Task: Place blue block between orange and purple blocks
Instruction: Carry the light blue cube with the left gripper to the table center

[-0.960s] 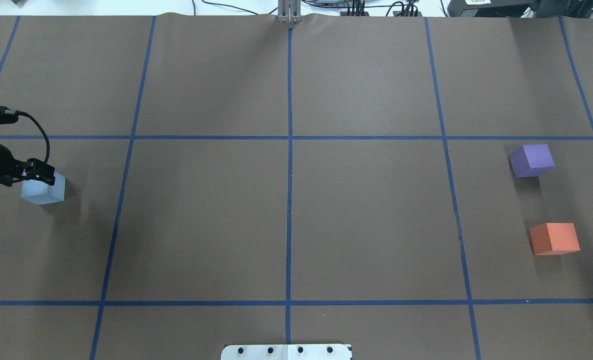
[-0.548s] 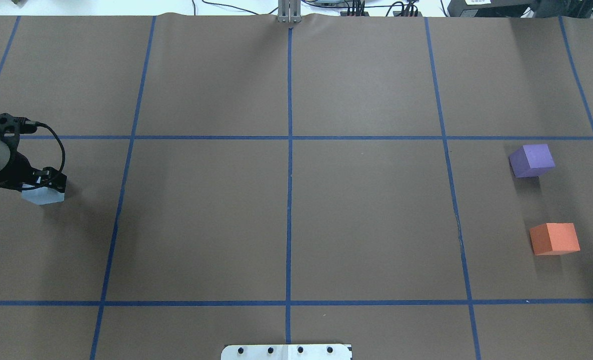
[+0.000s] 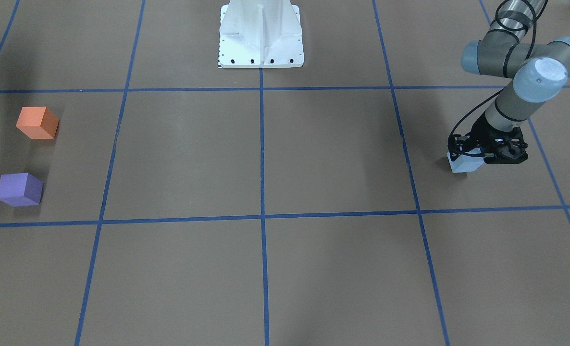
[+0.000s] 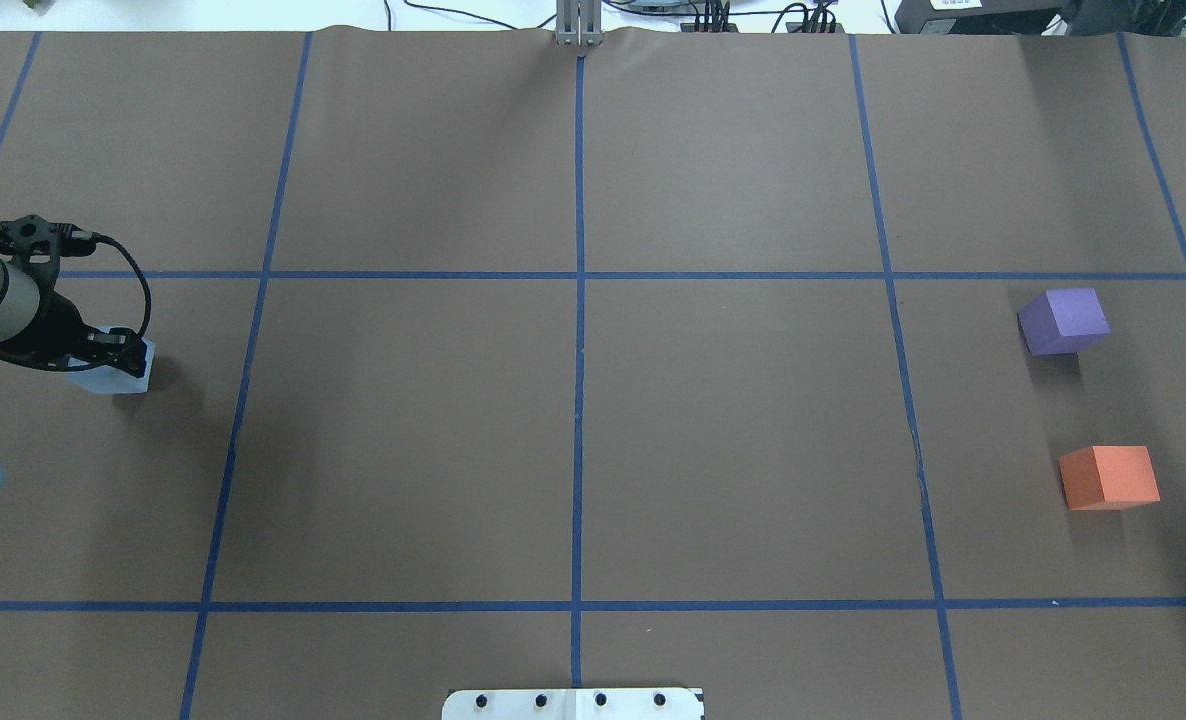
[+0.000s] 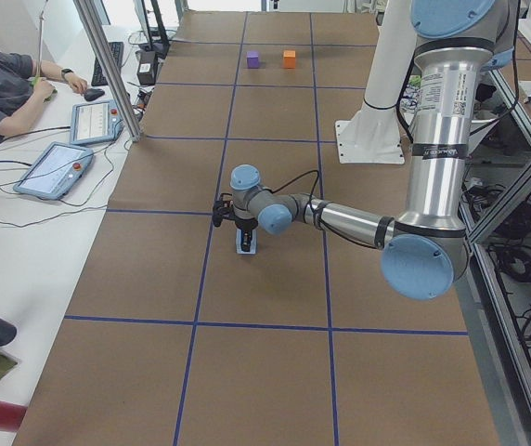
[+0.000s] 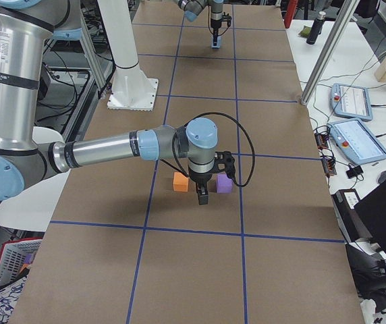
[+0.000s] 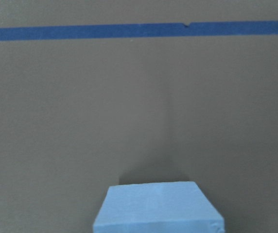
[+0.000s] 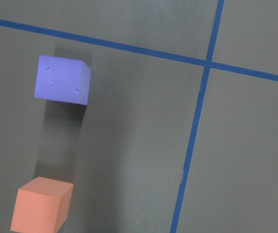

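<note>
Nestling inside left pincer: blue block

You get even, diffuse light from above: the brown desk is matte with no glare, and beyond its far edge the overhead view blows out to white. Soft shadows trail from the purple block and the orange block toward the robot's side. The right wrist view looks dimmer and greyer. In the left wrist view the blue block is close and slightly soft.
</note>
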Controlling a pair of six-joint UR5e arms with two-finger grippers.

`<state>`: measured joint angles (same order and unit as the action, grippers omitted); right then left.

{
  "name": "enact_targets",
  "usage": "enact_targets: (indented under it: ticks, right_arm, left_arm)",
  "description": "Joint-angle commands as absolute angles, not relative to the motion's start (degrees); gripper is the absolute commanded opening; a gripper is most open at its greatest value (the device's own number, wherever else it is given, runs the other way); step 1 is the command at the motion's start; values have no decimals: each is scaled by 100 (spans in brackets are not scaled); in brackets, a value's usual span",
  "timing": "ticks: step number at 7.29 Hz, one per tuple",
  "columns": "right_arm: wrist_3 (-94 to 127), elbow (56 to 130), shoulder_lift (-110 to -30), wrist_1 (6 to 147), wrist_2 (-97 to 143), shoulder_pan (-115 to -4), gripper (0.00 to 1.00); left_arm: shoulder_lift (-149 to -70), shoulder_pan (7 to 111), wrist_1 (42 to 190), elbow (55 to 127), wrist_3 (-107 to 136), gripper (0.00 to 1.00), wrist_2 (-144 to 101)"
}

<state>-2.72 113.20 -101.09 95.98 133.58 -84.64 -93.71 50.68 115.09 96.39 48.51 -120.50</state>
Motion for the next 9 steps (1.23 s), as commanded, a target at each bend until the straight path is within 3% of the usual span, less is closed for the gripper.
enact_targets:
  ticks: [1,3,6,9]
  right_arm:
    - [-272,11312,-10107,9511,13368,-8464,100]
    - [7,11276,-10125,9230,13368,-8446,100]
    - [44,11276,-10134,9149,13368,-8438,100]
    - [44,11276,-10134,9123,13377,-8420,100]
  left_arm:
    - [-10068,5071,11104,9913,4922,0,-12032]
    - [-11200,4871,10024,9984,4957,4,-11997]
    - [-12712,3616,9047,9757,6133,5,-11334]
    - [-14243,3104,8877,8171,6688,11,-10926]
